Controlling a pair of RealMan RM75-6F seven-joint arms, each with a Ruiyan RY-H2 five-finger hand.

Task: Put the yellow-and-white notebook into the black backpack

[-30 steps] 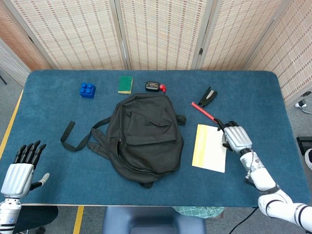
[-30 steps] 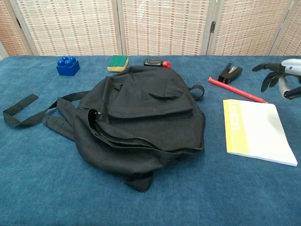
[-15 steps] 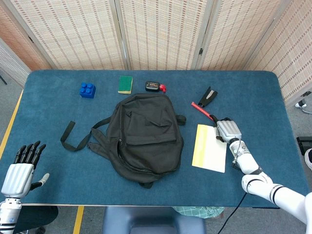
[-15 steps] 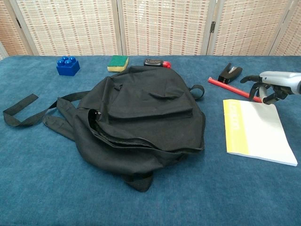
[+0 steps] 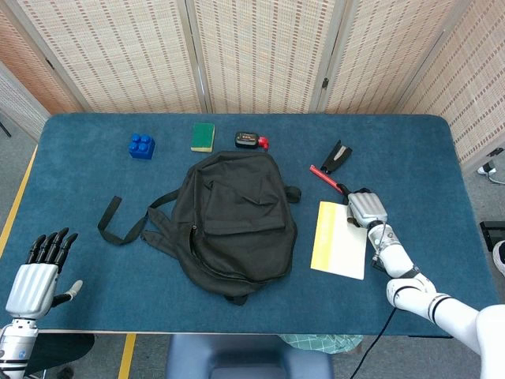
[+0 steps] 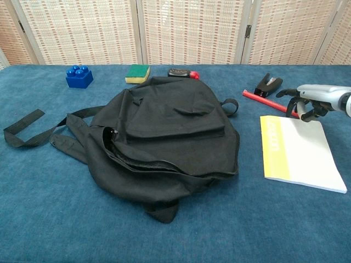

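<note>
The yellow-and-white notebook (image 5: pixel 338 241) (image 6: pixel 299 153) lies flat on the blue table, right of the black backpack (image 5: pixel 233 221) (image 6: pixel 170 137). The backpack lies flat with its zipper partly open along the left side. My right hand (image 5: pixel 367 210) (image 6: pixel 310 99) hovers palm down over the notebook's far right corner, its fingers spread and curved downward, holding nothing. Whether the fingertips touch the cover I cannot tell. My left hand (image 5: pixel 33 276) stays at the near left table edge with its fingers extended; only the head view shows it.
A red pen (image 5: pixel 327 180) (image 6: pixel 269 102) and a black stapler (image 5: pixel 338 155) (image 6: pixel 269 84) lie just beyond the notebook. Along the back sit a blue brick (image 5: pixel 142 146), a green-yellow sponge (image 5: pixel 203 136) and a small black-and-red device (image 5: pixel 251 140). A backpack strap (image 6: pixel 22 129) trails left.
My right hand has moved left from beside the notebook to over its far right corner. The left hand, notebook and backpack have not moved.
</note>
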